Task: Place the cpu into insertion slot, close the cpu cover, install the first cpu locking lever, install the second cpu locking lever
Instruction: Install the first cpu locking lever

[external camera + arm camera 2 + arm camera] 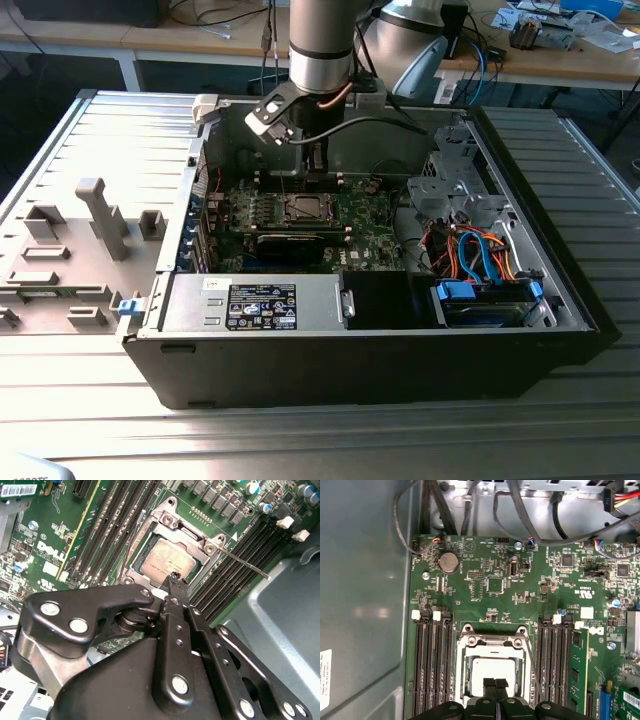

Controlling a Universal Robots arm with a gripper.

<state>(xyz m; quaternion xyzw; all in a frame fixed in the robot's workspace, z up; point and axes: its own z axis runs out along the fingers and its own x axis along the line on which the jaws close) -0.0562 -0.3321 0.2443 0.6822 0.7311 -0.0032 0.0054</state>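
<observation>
The cpu (pixel 492 670) lies flat in the insertion slot (pixel 303 208), its dull silver top showing in both wrist views (pixel 162 560). The cpu cover (pixel 490 647) is a silvery frame lying down around the chip. One thin locking lever (pixel 245 565) sticks out free along the socket's side next to the memory slots, also seen as a wire rod (pixel 534 672). My gripper (pixel 495 684) is shut with nothing between its fingers. Its black fingertips (pixel 175 580) hang just over the cpu's edge. In the exterior view the gripper (pixel 316 165) stands above the board.
Rows of black memory slots (pixel 432 665) flank the socket on both sides. The green motherboard (pixel 495 585) lies inside an open computer case (pixel 330 350), whose grey metal wall (pixel 365 590) is close by. Cables (pixel 530 525) and drive bays (pixel 490 300) crowd the case's other end.
</observation>
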